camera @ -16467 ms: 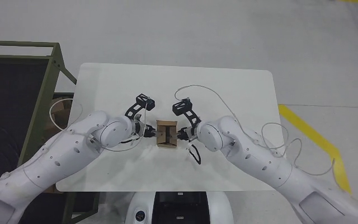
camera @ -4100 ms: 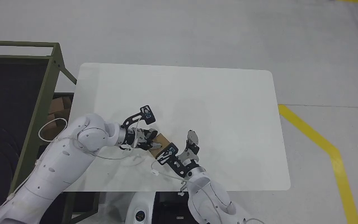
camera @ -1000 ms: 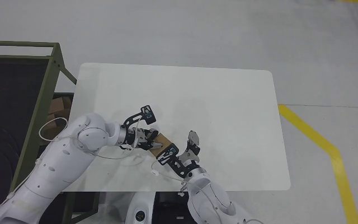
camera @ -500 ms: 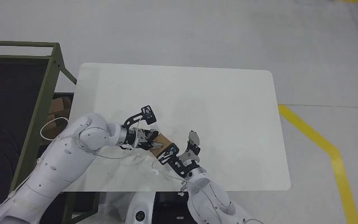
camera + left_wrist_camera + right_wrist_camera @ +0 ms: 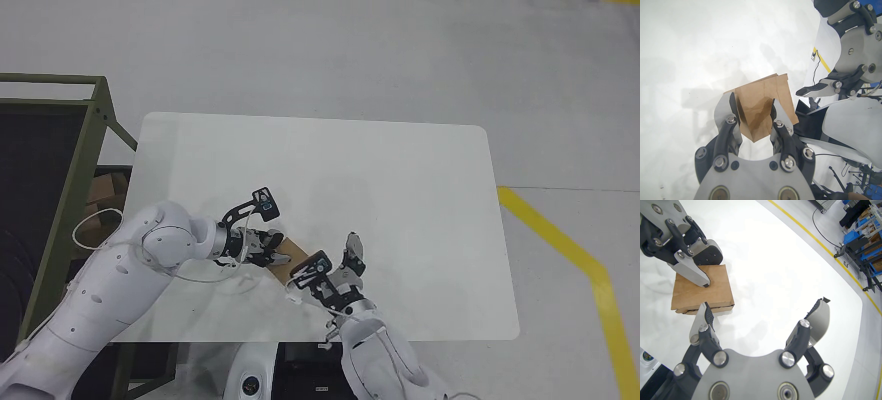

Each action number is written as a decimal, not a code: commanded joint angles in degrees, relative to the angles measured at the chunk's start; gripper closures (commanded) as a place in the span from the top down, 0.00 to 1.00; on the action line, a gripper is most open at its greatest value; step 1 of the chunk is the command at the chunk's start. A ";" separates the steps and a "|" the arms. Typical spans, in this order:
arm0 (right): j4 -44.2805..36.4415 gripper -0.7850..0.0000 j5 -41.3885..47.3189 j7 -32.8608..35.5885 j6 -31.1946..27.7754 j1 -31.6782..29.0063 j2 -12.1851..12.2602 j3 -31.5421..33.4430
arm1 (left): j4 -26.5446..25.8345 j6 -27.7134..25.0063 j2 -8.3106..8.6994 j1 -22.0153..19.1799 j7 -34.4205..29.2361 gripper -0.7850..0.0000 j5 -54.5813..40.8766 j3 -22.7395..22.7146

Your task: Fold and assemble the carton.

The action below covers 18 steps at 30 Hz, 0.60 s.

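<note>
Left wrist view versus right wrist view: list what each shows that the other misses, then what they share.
Left wrist view: a dark shadow on the carton, between the fingers of the left gripper. Right wrist view: the carton's layered edge and the table at its rounded corner. Shared: carton, left gripper, right gripper, table, yellow floor line.

On my left gripper point(image 5: 753, 100) the pads point(image 5: 712, 254) are dimpled black rubber; the carton point(image 5: 715, 285) is matt, creased cardboard, the table point(image 5: 400, 170) under it smooth.
</note>
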 commanded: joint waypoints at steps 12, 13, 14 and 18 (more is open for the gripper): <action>4.58 1.00 4.57 0.87 3.85 3.44 -2.34 0.47 | 0.22 -0.14 0.00 -0.13 0.08 0.46 0.00 0.11; 4.89 1.00 4.54 1.34 3.60 3.74 -2.49 0.39 | 0.22 -0.14 0.00 -0.13 0.08 0.46 0.00 0.11; 5.17 1.00 4.47 1.71 3.39 3.99 -2.63 0.31 | 0.22 -0.07 0.01 -0.14 0.07 0.46 0.07 0.09; 5.92 1.00 4.23 2.71 2.88 4.60 -3.13 0.16 | 0.15 -0.03 0.02 -0.11 0.11 0.46 0.08 0.10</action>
